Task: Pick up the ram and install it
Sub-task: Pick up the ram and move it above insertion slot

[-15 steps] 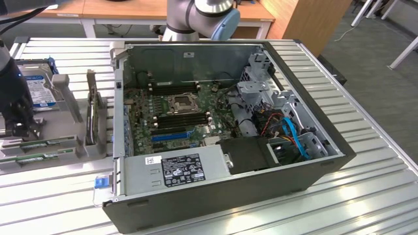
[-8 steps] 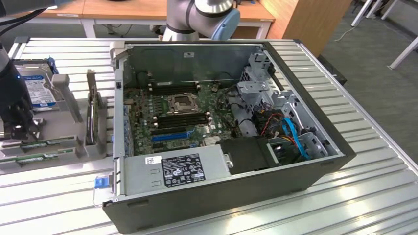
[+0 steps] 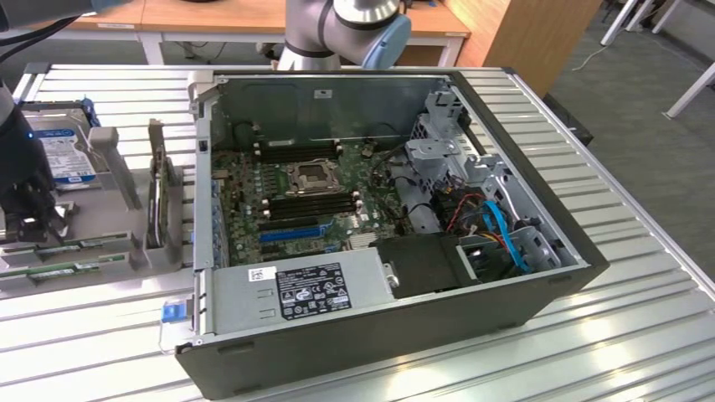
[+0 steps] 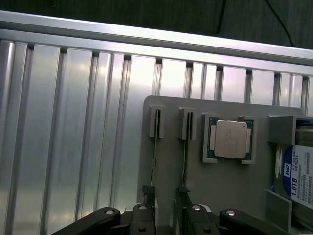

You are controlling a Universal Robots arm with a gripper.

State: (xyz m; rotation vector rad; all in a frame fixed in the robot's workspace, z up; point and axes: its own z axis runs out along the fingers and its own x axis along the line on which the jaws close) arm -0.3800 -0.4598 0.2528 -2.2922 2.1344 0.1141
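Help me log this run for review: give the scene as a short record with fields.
pincer: open, holding nothing
ram sticks: two, on edge in slots of the grey holder
pincer position: over the holder, above the sticks' middle
also in holder: processor, hard drive
computer case: open, motherboard exposed
task state: ram not yet picked up

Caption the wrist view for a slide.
Open gripper poised over two ram sticks standing on edge in a grey holder, beside a processor and a hard drive.
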